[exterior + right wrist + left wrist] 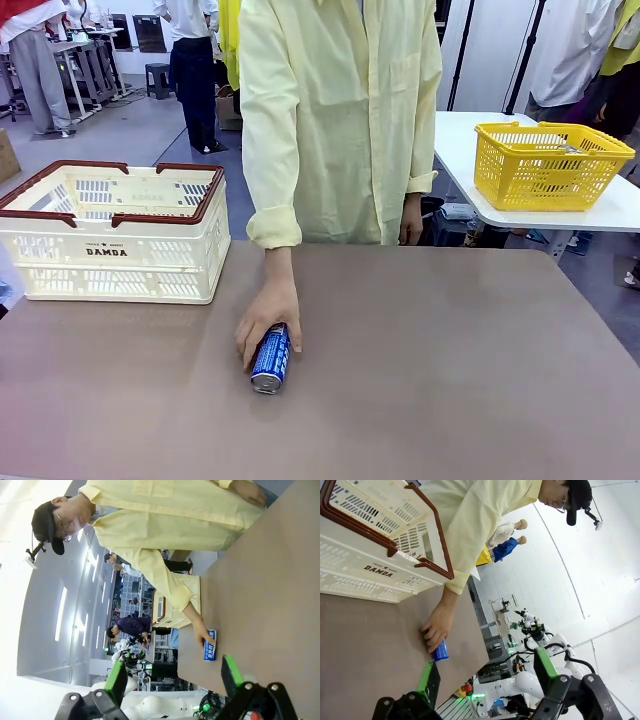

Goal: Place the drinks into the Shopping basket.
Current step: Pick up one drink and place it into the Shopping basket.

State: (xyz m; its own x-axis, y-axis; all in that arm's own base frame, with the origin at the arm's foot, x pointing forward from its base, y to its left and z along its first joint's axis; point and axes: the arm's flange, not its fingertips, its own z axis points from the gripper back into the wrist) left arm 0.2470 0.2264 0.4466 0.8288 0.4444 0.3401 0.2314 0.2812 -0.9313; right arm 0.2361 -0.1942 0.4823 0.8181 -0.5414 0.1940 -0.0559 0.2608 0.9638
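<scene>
On the grey-brown table [450, 380], the Shopping basket [120, 272] sits far left; mid-table a blue can [271, 358] lies sideways under the person's hand [266, 312]. A yellow mesh basket [545, 175] tops a white table [460, 150], right. Left gripper [486, 672] and right gripper [174, 677] gape, empty.

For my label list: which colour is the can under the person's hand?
Blue with white lettering; the front view shows the can best.

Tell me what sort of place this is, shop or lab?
Probably an indoor lab or workshop staged for shopping, not a shop: plain brown table, cream-white perforated plastic crate, yellow mesh plastic basket on a neighbouring white table, more workstations behind.
</scene>
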